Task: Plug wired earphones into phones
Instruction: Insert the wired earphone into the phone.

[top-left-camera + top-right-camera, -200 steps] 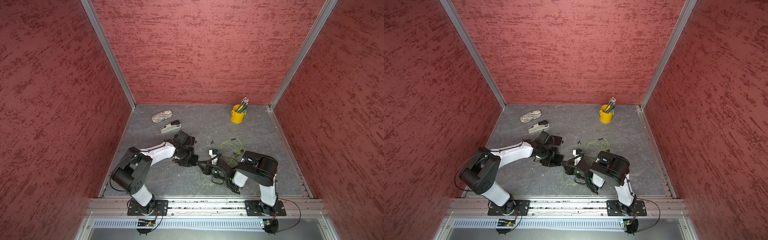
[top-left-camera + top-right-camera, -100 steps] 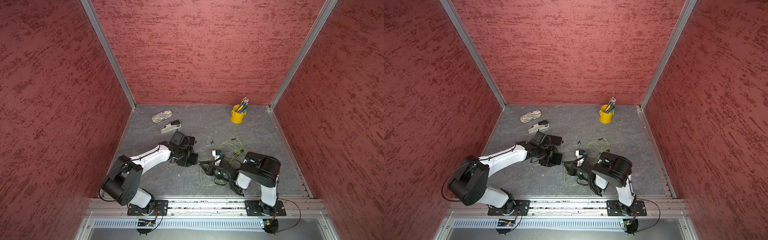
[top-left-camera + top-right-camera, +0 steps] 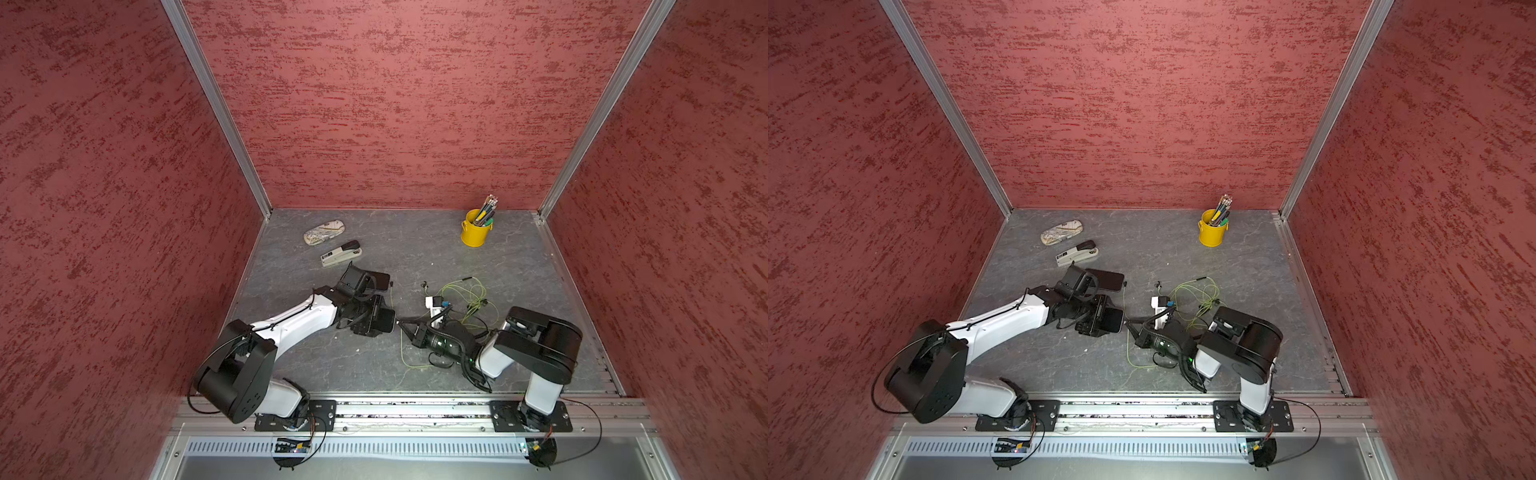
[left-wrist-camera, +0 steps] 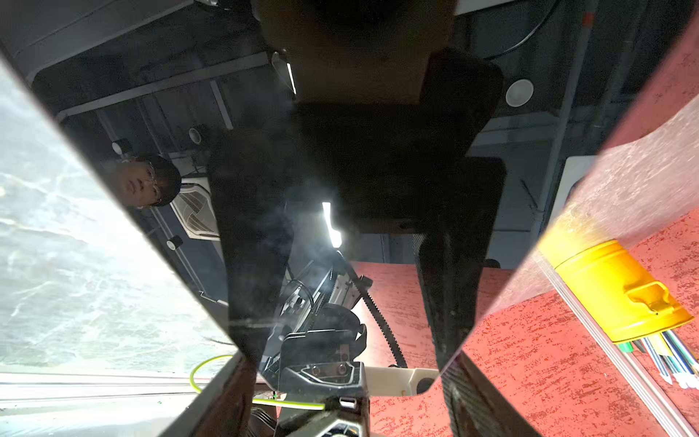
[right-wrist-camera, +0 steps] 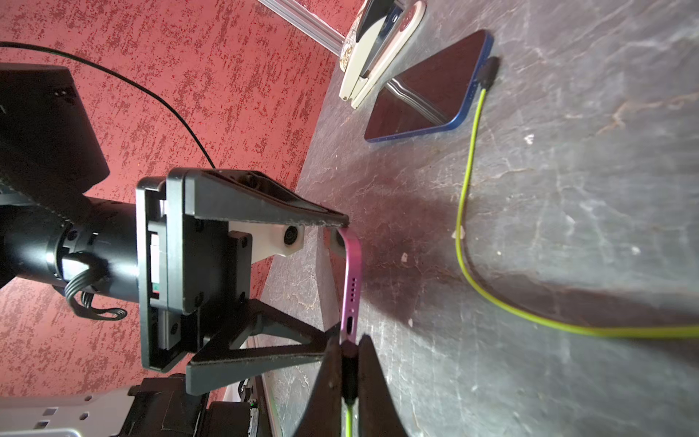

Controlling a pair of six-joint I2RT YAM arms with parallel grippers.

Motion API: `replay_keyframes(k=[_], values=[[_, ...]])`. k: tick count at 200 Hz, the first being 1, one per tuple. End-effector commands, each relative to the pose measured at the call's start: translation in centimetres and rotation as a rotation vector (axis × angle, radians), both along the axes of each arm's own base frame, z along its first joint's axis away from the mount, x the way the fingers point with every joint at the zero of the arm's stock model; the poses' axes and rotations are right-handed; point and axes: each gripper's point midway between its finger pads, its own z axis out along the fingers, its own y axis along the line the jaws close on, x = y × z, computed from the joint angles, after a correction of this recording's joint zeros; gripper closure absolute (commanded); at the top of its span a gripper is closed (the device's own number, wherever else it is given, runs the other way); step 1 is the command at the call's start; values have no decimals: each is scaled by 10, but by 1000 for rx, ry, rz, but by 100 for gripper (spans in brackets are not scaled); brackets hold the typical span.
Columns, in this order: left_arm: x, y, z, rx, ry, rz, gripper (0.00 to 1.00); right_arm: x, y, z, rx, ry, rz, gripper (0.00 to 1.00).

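Pink-edged phone (image 5: 352, 265) sits clamped in my outstretched left gripper (image 5: 339, 278); my low right gripper (image 5: 350, 348) pinches the plug (image 5: 350, 374), seemingly against its edge

No text, brand, number or sign can be read in any view. Surfaces checked:

- stapler (image 3: 340, 254)
- patterned case (image 3: 323, 232)
- yellow cup (image 3: 475, 235)
- blue-edged phone (image 5: 427, 87), upper right of the right wrist view
- pink-edged phone (image 5: 351, 287)
- earphone plug (image 5: 350, 374)

Any print on them is too small or blurred.
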Motion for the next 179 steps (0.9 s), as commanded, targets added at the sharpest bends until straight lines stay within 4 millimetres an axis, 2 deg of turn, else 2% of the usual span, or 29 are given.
replay_keyframes(k=[1,110,179], values=[[1,-4,11,-35,-25,0,31,5,3,7,0,-17,-6,100],[1,-5,14,-46,-21,20,31,7,8,9,-10,-27,4,100],[2,2,11,-13,-17,38,31,7,5,10,-43,-37,-3,100]])
